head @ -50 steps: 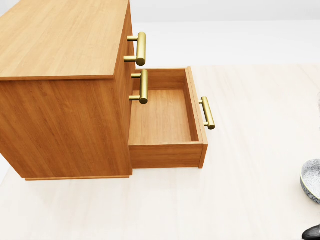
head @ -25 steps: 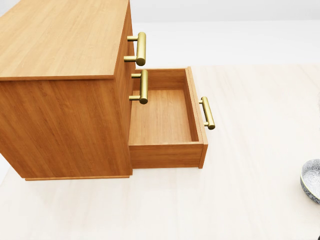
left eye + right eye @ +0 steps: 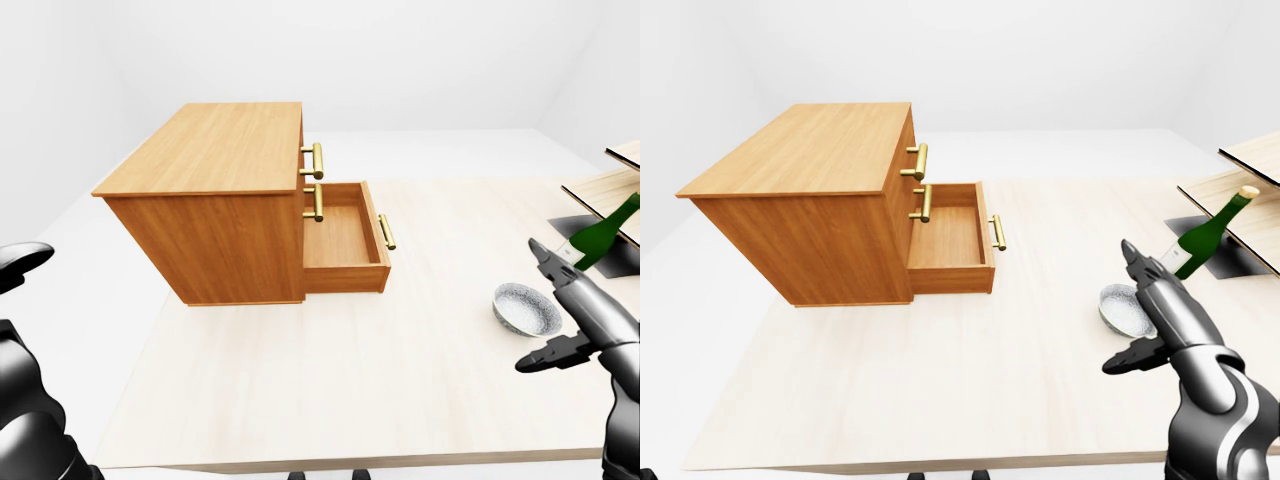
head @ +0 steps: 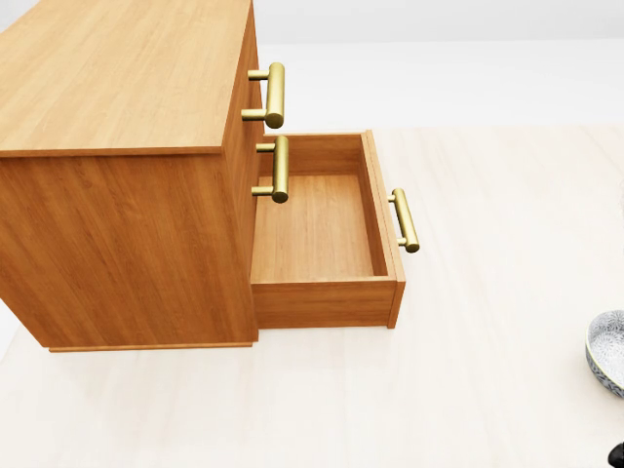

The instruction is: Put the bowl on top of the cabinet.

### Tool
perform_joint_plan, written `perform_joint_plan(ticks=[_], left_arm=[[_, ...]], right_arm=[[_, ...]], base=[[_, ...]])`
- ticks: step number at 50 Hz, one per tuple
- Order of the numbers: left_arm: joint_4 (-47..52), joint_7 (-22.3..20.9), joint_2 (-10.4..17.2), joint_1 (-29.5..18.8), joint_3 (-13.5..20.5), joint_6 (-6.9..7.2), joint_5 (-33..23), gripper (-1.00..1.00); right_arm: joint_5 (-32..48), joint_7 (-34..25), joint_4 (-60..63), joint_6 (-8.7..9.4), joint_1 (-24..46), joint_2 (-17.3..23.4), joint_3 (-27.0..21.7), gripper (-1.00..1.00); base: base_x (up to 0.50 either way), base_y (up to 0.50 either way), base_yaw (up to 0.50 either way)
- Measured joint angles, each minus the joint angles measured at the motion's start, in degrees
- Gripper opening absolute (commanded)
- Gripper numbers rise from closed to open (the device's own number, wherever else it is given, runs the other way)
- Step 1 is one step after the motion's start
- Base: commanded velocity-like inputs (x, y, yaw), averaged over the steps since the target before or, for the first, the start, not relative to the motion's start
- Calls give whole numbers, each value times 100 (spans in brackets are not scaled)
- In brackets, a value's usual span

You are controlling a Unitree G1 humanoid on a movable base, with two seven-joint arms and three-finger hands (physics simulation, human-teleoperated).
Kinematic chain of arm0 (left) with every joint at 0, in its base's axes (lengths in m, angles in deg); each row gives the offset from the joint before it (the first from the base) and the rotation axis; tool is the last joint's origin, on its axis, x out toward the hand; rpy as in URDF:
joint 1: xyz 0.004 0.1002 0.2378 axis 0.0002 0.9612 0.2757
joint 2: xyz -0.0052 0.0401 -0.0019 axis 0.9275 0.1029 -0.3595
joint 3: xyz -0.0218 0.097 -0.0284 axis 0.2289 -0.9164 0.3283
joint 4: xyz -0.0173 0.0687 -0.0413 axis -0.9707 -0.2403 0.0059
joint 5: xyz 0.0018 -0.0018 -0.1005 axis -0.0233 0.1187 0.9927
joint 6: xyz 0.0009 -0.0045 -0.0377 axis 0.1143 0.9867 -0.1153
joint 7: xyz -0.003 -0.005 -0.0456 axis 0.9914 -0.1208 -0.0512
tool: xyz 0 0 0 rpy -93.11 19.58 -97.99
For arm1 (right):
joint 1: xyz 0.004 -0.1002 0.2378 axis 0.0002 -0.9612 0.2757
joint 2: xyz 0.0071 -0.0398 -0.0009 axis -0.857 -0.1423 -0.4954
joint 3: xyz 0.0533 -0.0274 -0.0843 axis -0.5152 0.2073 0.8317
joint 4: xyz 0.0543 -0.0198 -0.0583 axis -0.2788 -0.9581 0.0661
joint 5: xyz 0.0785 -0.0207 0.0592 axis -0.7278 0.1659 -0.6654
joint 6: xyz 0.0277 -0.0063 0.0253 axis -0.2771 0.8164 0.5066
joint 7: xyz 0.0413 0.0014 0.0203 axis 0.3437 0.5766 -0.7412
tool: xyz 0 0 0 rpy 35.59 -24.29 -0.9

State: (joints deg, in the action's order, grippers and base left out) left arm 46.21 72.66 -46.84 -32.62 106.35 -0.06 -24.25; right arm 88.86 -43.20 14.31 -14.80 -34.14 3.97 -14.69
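Note:
The speckled grey bowl (image 3: 526, 308) sits on the pale table (image 3: 350, 380), to the right of the wooden cabinet (image 3: 215, 145) in the left-eye view. The cabinet's lowest drawer (image 3: 340, 240) is pulled out and holds nothing. My right hand (image 3: 1118, 308) hovers at the bowl's right side. Its fingers (image 3: 1138, 262) are spread above and below the bowl, and it is open, not holding anything. The left hand (image 3: 22, 265) hangs at the left edge, far from the bowl, with a finger extended. The head view shows only the bowl's rim (image 4: 609, 349) at its right edge.
A green bottle (image 3: 1206, 236) leans by a dark tray (image 3: 1232, 260) under wooden shelves (image 3: 622, 180) at the right. Brass handles (image 4: 277, 95) stick out of the cabinet's drawer fronts. The table's near edge (image 3: 350, 462) runs along the bottom.
In the head view, the black fingertip at the bottom right corner slid out of sight, and only a sliver shows again now. Bowl, cabinet and camera have not moved.

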Motion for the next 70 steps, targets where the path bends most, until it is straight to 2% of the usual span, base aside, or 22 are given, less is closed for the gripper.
perform_joint_plan(ticks=[17, 35, 70], left_arm=[[-5, -13, -21, -3, -30, 0, -49, 100], [10, -29, -49, 7, -53, 0, -84, 100], [17, -47, -83, 9, -94, 0, -142, 100]], right_arm=[[-242, 276, -1014, 0, 306, 553, -115, 100], [-552, 566, -1911, 0, 500, 937, -34, 100], [-768, 931, -2854, 0, 504, 1037, 243, 100]], base=[[0, 0, 0], [0, 0, 0], [0, 0, 0]])
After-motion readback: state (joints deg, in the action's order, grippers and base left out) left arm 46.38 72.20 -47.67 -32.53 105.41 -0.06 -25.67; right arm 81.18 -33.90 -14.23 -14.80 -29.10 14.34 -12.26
